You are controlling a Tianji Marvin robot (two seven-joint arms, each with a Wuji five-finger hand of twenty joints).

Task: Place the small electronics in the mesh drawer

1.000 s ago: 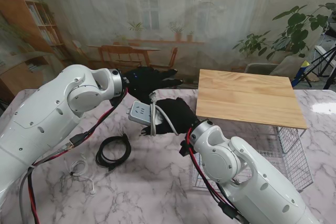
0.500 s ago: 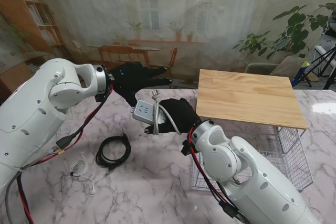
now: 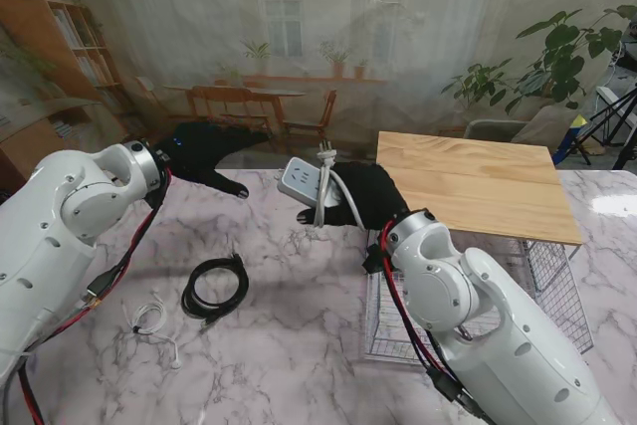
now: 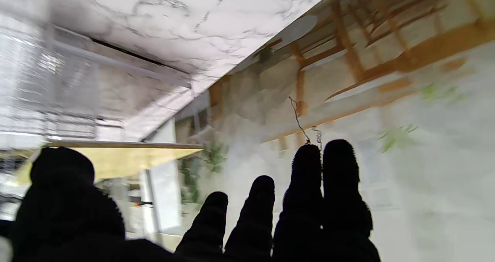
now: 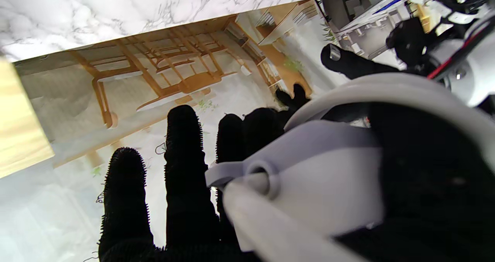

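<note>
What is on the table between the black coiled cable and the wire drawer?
Nothing. In the stand's view, only bare marble table lies between the black cable and the mesh drawer; the white earphones lie on the cable's other side.

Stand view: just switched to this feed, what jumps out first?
The white power strip, cord wrapped round it, is held off the table in the right hand, close to the wooden board that tops the mesh drawer. The left hand hovers empty, fingers spread, at the far left. Nearer to me on the marble lie a coiled black cable and white earphones.
</note>
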